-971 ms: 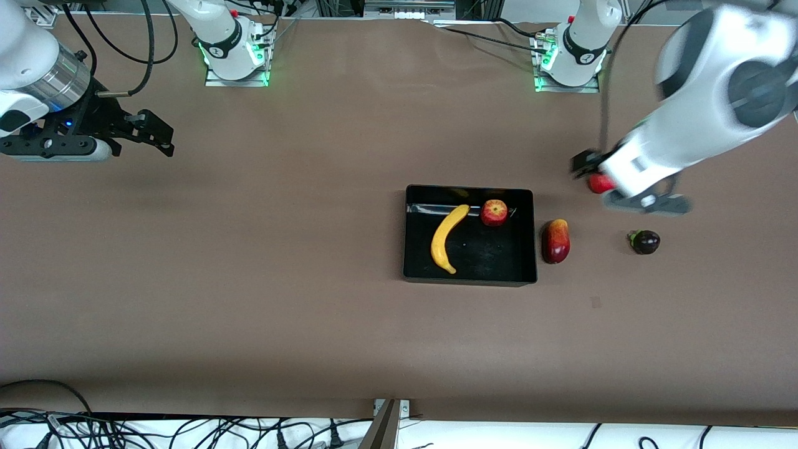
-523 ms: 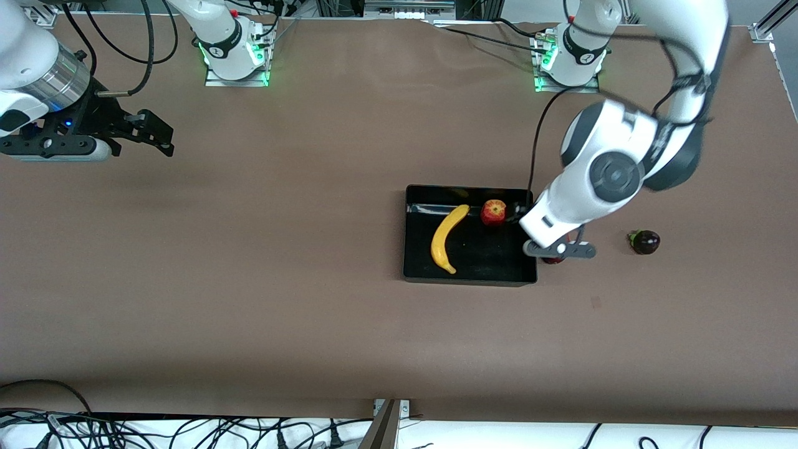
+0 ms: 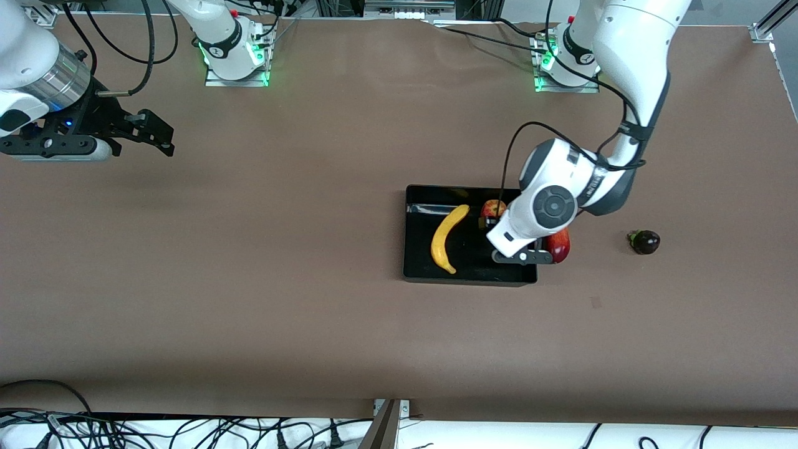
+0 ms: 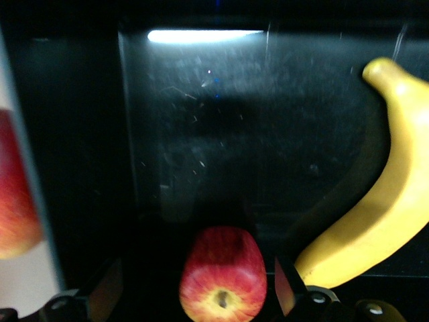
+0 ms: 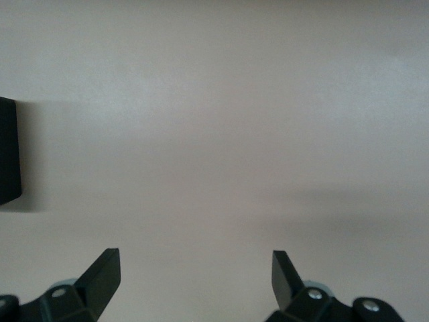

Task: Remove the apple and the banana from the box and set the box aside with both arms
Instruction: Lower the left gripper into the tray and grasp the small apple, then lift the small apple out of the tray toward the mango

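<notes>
The black box (image 3: 418, 265) lies mid-table. In it are the yellow banana (image 3: 446, 237) and the red apple (image 3: 492, 206), which is partly hidden by my left hand. My left gripper (image 3: 487, 221) is still above the box, over the apple. In the left wrist view the apple (image 4: 222, 282) appears between the open fingers of the left gripper (image 4: 194, 268), apart from both. The banana (image 4: 375, 215) lies beside it on the box floor (image 4: 221, 134). My right gripper (image 3: 167, 140) waits open and empty over bare table at the right arm's end; it also shows in the right wrist view (image 5: 194, 258).
A red and yellow mango-like fruit (image 3: 560, 244) lies just outside the box wall toward the left arm's end, partly under my left hand; it also shows in the left wrist view (image 4: 17, 194). A small dark purple fruit (image 3: 644, 241) lies farther that way.
My left arm swung from over the table near its own end to above the box, and its gripper came down toward the apple. The right arm has not moved.
</notes>
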